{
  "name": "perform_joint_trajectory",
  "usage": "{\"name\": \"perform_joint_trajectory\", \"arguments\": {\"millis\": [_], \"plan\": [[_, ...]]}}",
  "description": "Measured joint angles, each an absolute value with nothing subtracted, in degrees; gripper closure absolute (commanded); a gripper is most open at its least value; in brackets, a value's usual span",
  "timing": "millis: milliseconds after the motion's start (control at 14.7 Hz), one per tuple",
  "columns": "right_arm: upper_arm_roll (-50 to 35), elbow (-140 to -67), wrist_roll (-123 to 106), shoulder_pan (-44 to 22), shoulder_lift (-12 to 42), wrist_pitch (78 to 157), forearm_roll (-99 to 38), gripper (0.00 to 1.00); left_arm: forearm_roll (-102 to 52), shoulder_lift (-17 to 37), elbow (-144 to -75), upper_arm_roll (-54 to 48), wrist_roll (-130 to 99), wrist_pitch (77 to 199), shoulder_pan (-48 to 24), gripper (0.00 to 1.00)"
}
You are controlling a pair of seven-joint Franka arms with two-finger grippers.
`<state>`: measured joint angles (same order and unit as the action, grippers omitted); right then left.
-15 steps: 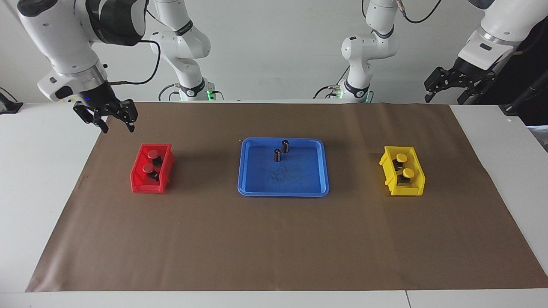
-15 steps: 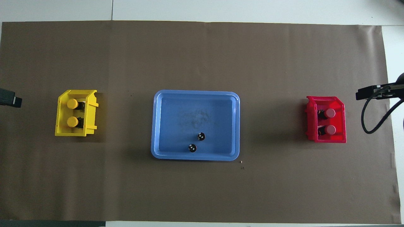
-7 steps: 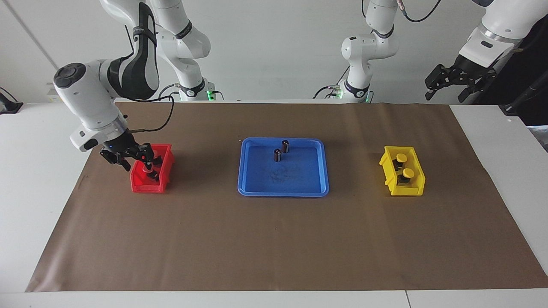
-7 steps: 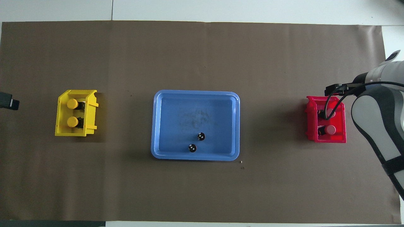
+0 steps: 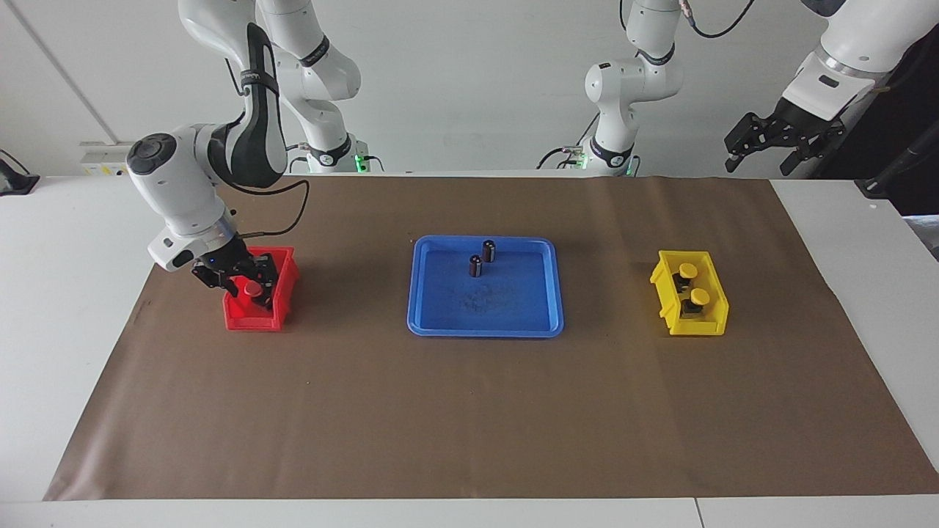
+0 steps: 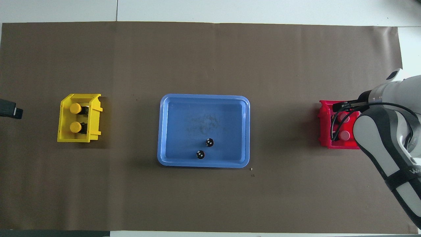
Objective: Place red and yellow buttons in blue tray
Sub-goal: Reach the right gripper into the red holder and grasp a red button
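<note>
Two red buttons lie in the red bin (image 5: 253, 319); one red cap (image 5: 253, 289) shows there, and both caps (image 6: 344, 135) show partly in the overhead view. My right gripper (image 5: 246, 282) is open and above the red bin, over the buttons. Two yellow buttons (image 5: 700, 296) (image 6: 75, 126) sit in the yellow bin (image 5: 689, 326). The blue tray (image 5: 484, 331) (image 6: 204, 164) lies in the middle of the table and holds no buttons. My left gripper (image 5: 766, 143) is open and empty, raised off the left arm's end of the table, where it waits.
Two dark upright cylinders (image 5: 475, 265) (image 6: 209, 142) stand in the blue tray, at its side nearer to the robots. A brown mat (image 5: 469, 411) covers the table. The right arm (image 6: 378, 131) hides part of the red bin from above.
My right gripper has come down from beside the red bin to above it and has shifted a little toward the tray. The left gripper has hardly moved.
</note>
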<state>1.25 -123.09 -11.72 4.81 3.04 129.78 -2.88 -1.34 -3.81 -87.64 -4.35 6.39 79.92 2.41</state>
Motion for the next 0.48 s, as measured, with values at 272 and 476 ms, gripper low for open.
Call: {"name": "perform_joint_trajectory", "arguments": {"millis": [272, 476], "plan": [[1.27, -124.90, -14.26, 4.86, 2.86, 131.43, -1.48, 0.33, -1.34, -4.34, -88.82, -4.35, 6.34, 79.93, 2.42, 0.00], [1.33, -125.75, -14.59, 4.91, 2.64, 131.72, -1.04, 0.34, -1.34, -4.40, -88.91, -4.35, 6.32, 79.93, 2.43, 0.00]]}}
